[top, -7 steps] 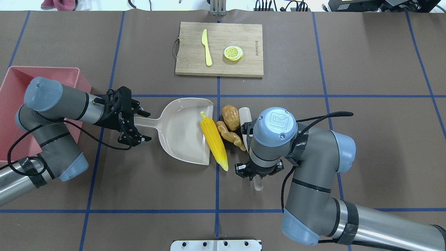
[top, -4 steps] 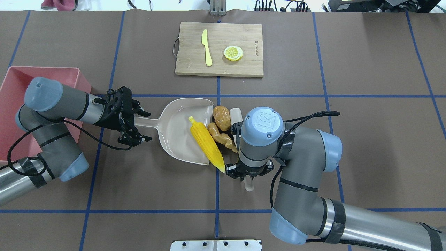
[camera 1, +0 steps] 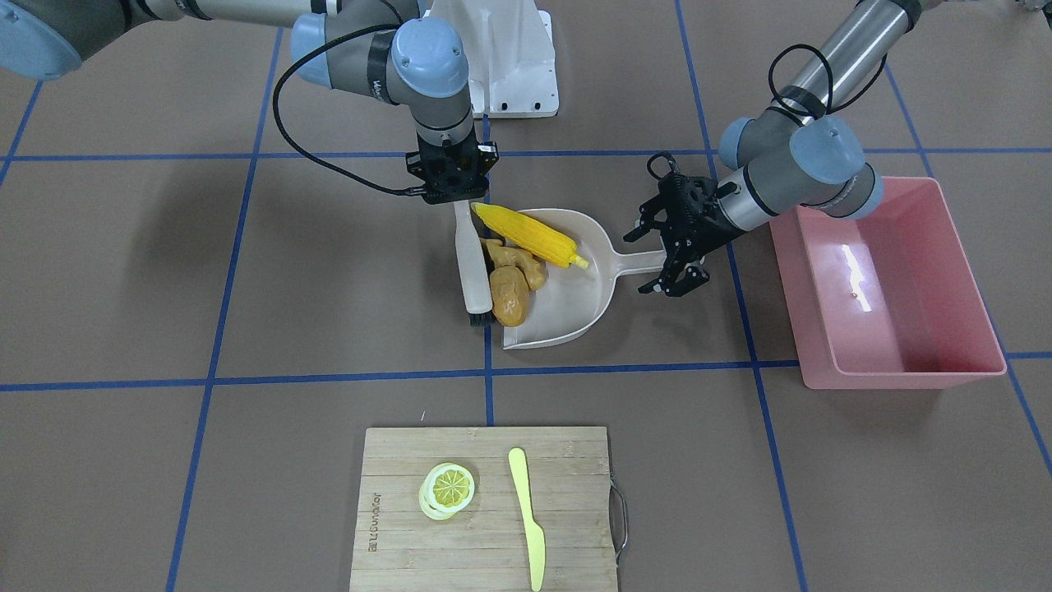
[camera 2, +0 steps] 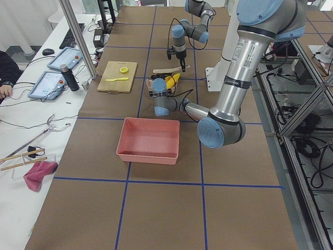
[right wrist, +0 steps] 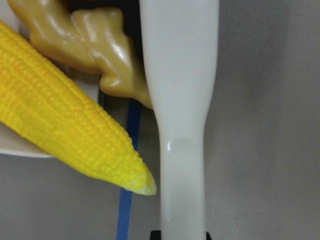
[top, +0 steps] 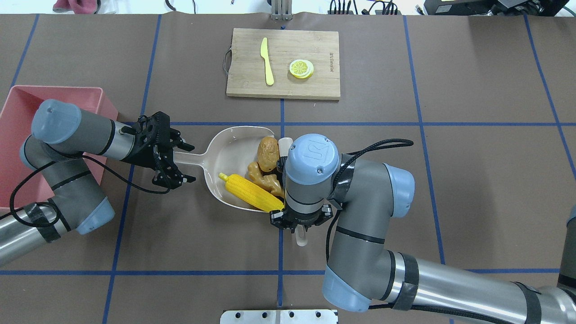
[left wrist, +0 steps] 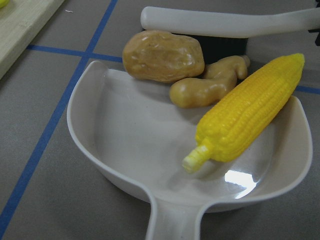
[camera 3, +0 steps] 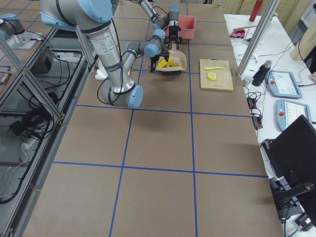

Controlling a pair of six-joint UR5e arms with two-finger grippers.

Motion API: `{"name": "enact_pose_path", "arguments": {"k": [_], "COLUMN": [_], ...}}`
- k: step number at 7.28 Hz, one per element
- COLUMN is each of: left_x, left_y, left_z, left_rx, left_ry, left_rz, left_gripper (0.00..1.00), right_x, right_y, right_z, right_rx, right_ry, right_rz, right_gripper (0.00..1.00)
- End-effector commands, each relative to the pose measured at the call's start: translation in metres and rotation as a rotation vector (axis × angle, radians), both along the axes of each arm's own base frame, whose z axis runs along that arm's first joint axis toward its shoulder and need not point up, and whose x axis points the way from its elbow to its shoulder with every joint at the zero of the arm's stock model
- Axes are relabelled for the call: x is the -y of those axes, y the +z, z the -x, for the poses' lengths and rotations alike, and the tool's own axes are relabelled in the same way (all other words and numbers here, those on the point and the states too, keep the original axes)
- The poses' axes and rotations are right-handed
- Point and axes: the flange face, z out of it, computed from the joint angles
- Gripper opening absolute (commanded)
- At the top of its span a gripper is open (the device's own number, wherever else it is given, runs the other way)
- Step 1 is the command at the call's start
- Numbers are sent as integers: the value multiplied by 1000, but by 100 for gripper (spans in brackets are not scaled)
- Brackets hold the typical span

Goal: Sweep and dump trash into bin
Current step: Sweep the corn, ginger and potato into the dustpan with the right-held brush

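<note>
My right claw (camera 1: 460, 201) clamps the brush (camera 1: 470, 263); my left claw (top: 191, 163) gapes astride the dustpan (top: 225, 153) handle. The trash (top: 249, 192) is mostly in, and dumping into the bin (camera 1: 904, 374) remains.

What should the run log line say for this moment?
right gripper shut on brush | corn, ginger, potato at dustpan mouth | left gripper open astride its handle | bin holds none of them

The yellow corn cob (top: 250, 192) lies slantwise in the pan (top: 229, 150), its stalk end deep in the bowl and its tip jutting past the open edge. The tan, knobbly ginger (top: 262, 178) sits beside it at the lip, touching the glossy brown potato (top: 268, 152). Both rest against the brush (camera 1: 472, 263). The pink bin (top: 67, 90) stands upright and open-topped, well apart at the table's left end.
</note>
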Motion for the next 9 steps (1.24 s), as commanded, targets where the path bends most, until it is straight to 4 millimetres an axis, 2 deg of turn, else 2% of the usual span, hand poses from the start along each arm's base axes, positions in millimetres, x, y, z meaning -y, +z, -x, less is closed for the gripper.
{"name": "enact_pose_path", "arguments": {"k": [1,2,5,7,9], "left_x": [-1,-1,-1,-1,-1], "left_y": [0,-1,-1,-1,-1], "left_z": [1,1,1,1,1], "left_rx": [-2,-3,-3,-3,-3], "left_ry": [0,0,0,1,1], "left_rz": [-1,-2,-2,-1,-1], "left_gripper": [92,92,92,92,89], "right_x": [2,3,3,10,10], "right_y": [-18,-27,-43,-65,-78], "right_z": [15,24,29,45,43], "right_rx": [8,9,27,32,53], "right_ry": [-6,-8,-21,-22,-39], "right_rz": [1,2,11,15,35], "right_gripper": [0,0,0,0,0]}}
